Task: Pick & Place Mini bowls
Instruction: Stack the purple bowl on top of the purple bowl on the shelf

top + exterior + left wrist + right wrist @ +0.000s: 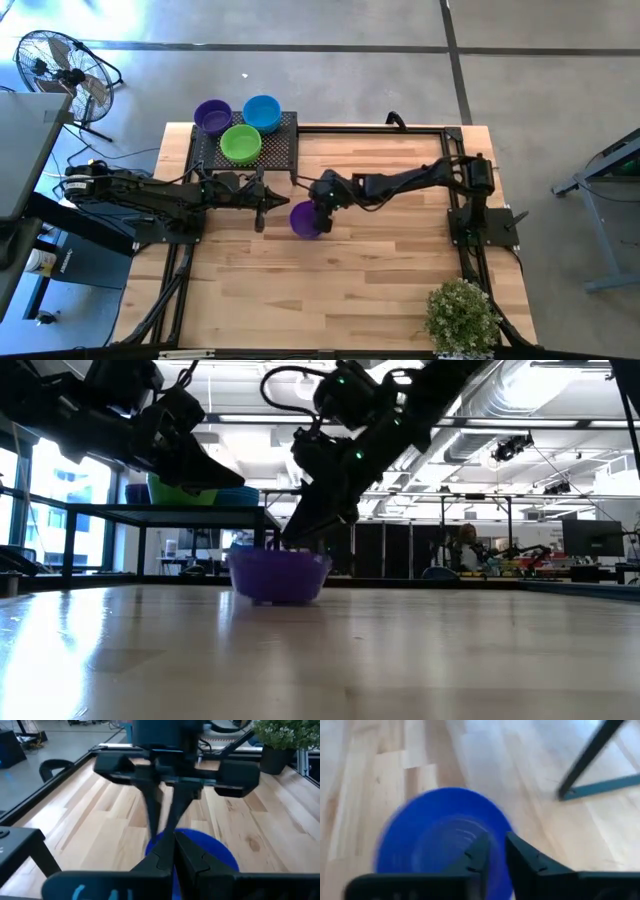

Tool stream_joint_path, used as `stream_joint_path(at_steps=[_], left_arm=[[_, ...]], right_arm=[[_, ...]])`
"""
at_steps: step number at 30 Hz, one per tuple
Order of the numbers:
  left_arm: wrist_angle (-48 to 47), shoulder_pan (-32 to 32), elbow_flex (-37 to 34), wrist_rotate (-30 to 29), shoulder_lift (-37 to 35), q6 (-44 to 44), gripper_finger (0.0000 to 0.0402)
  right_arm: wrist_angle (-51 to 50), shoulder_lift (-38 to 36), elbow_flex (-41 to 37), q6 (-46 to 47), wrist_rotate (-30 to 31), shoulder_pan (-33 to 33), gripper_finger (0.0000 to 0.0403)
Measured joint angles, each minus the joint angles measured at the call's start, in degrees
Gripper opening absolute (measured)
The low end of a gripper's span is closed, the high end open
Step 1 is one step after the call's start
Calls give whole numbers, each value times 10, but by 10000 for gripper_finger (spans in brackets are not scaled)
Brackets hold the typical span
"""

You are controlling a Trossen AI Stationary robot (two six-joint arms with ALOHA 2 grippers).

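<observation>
A purple mini bowl (pixel 304 220) sits upright on its base on the wooden table, near the middle (pixel 278 575). My right gripper (pixel 318 213) slants down over the bowl's far rim, slightly open, one finger inside the bowl and one outside (pixel 499 851). My left gripper (pixel 259 222) hovers shut just left of the bowl, above the table, touching nothing (pixel 174 851). On the black mesh rack (pixel 280 155) at the far left stand three more mini bowls, purple (pixel 212 116), blue (pixel 262 112) and green (pixel 240 143). My right gripper straddles the purple bowl's rim (pixel 506 834) from above, slanting in from the table's right. One finger (pixel 481 852) is inside the bowl and one (pixel 522 856) outside. I cannot tell whether either finger touches the rim. The bowl stands on the table.
A potted plant (pixel 462 315) stands at the near right corner. The rack's top is raised on legs above the table at the far left (pixel 190 512). Bare wood (pixel 330 290) stretches along the near side. A fan (pixel 60 70) stands on the floor beyond the table.
</observation>
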Motion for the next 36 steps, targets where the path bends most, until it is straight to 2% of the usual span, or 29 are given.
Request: stream_joint_path(at_steps=[2,4,9,16,23,27,36], left_arm=[[-2,0,0,0,0,0,0],[-1,0,0,0,0,0,0],[1,0,0,0,0,0,0],[5,0,0,0,0,0,0],[5,0,0,1,0,0,0],[4,0,1,28,0,-2,0],[-137,0,73,34,0,-17,0]], right_arm=[[57,0,-32,6,-30,0,19],[113,0,-66,24,-52,-2,6],[195,0,-118,44,-52,-4,19],[254,1,-146,40,-55,-4,3],[252,0,-148,21,-55,-5,2],[243,-11,-148,-6,-54,-4,3],[131,-102,-147,-102,12,40,2]])
